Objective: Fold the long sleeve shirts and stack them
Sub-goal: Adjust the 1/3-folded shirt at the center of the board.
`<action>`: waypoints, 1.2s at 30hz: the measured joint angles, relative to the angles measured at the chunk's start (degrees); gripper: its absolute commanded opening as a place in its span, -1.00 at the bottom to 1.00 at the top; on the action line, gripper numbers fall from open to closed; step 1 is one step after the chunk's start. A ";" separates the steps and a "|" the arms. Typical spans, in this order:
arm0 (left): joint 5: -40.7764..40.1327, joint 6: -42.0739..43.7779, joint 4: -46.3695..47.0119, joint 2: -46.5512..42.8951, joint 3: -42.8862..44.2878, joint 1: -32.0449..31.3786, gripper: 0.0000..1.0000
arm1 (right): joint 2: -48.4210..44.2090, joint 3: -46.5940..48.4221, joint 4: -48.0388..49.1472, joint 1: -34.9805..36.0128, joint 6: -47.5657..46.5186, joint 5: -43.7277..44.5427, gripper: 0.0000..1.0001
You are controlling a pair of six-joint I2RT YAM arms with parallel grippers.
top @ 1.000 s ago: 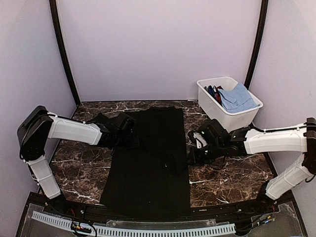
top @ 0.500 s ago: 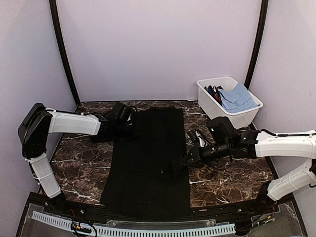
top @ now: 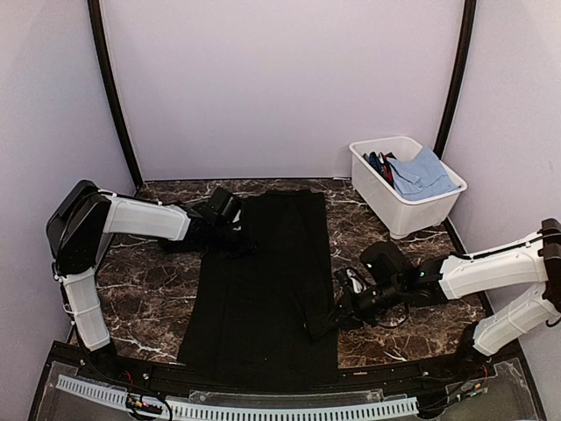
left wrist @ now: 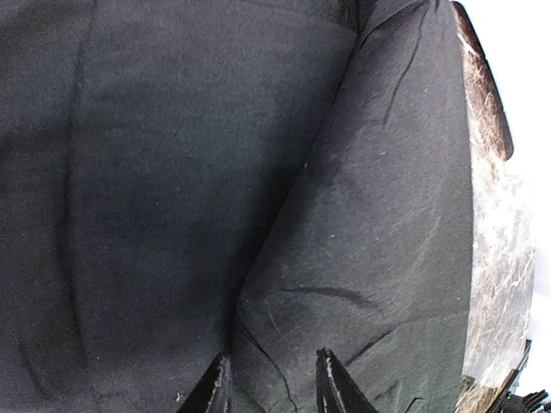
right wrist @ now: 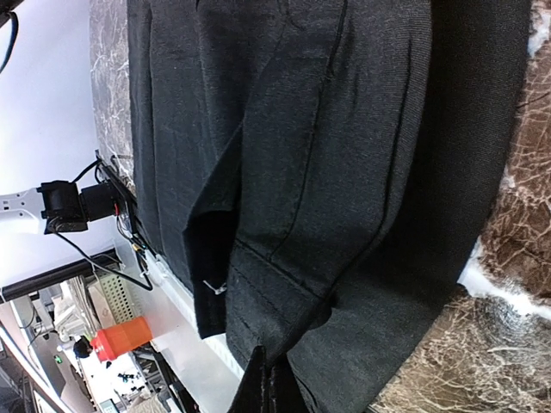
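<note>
Spreading across one table [top: 149,298], one black shirt [top: 263,272] lies near one bin [top: 405,215].

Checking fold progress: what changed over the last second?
The right gripper, shut on the right edge of the black shirt, pulled toward the near edge, dragging a fold along. The left gripper shifted slightly farther along the shirt's left edge. The shirt's body and white bin stayed put.

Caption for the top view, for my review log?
Black shirt laid lengthwise on marble table; right pincer pinches its near-right sleeve, left pincer at its far-left edge.
</note>
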 measured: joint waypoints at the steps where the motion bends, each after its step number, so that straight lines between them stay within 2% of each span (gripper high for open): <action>1: 0.22 0.07 -0.09 0.28 0.11 0.00 -0.34 | 0.20 0.02 0.02 0.15 0.02 0.13 -1.00; 8: 1.20 1.05 -2.21 1.53 1.27 0.22 -0.36 | -0.72 0.70 -0.44 0.76 0.52 0.39 -1.00; 19: 3.52 2.73 -5.73 2.47 2.80 0.70 -0.48 | -3.21 4.33 2.19 5.11 7.80 -0.13 -1.00; 24: 4.28 3.15 -6.73 3.10 3.50 0.92 -0.49 | -4.00 3.63 0.72 4.13 7.89 1.49 -1.00; 25: 4.42 3.26 -6.93 3.21 3.74 0.92 -0.49 | -4.28 2.56 0.37 3.82 7.52 1.84 -0.97; 30: 5.07 3.54 -7.30 3.30 4.11 0.92 -0.51 | -4.28 -3.52 -4.46 4.44 5.46 5.09 -0.51; 33: 5.31 3.80 -7.34 3.30 4.13 0.92 -0.52 | -4.31 -2.71 -9.62 5.64 3.87 8.13 -0.38; 36: 5.31 4.02 -7.37 3.32 4.31 0.92 -0.55 | -4.33 2.36 -17.57 6.58 0.57 13.57 -0.31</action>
